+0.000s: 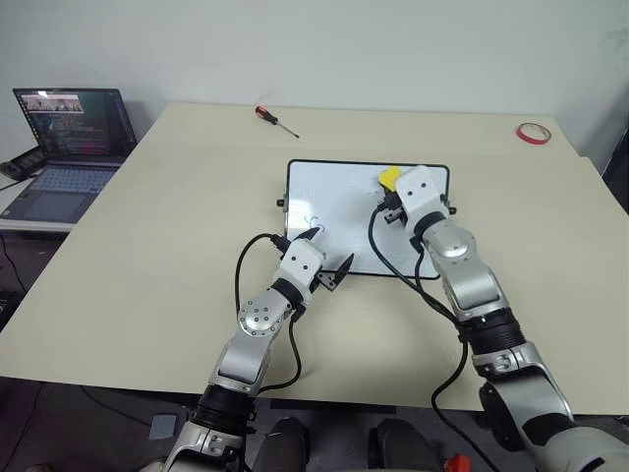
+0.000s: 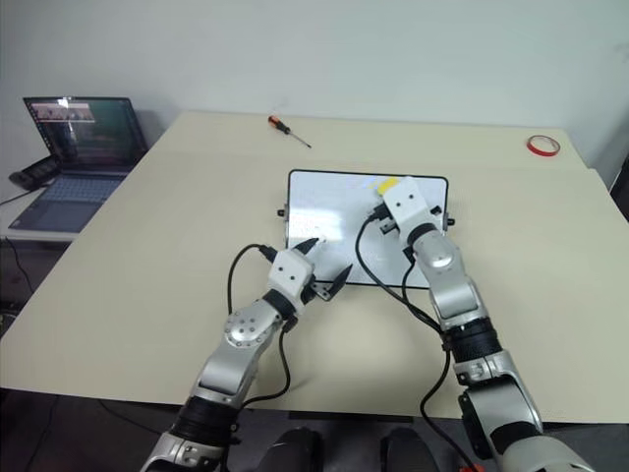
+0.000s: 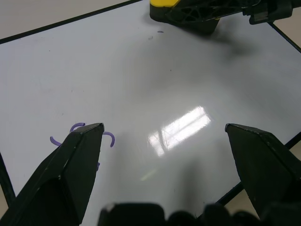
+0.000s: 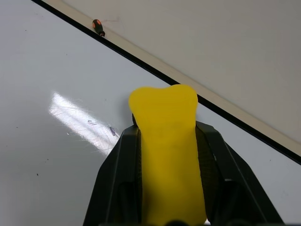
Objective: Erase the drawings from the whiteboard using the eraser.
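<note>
Both pincers level over whiteboard (image 1: 334, 202)

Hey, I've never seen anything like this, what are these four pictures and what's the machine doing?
It is a humanoid robot with two arms at a beige table. Two pictures come from cameras in its head, two from cameras on its wrists. On the table lie a whiteboard, a screwdriver, a red tape ring, and a laptop stands on a side table. The right gripper has its jaws shut on the yellow eraser over the board. The left gripper hangs open near purple drawings.
</note>
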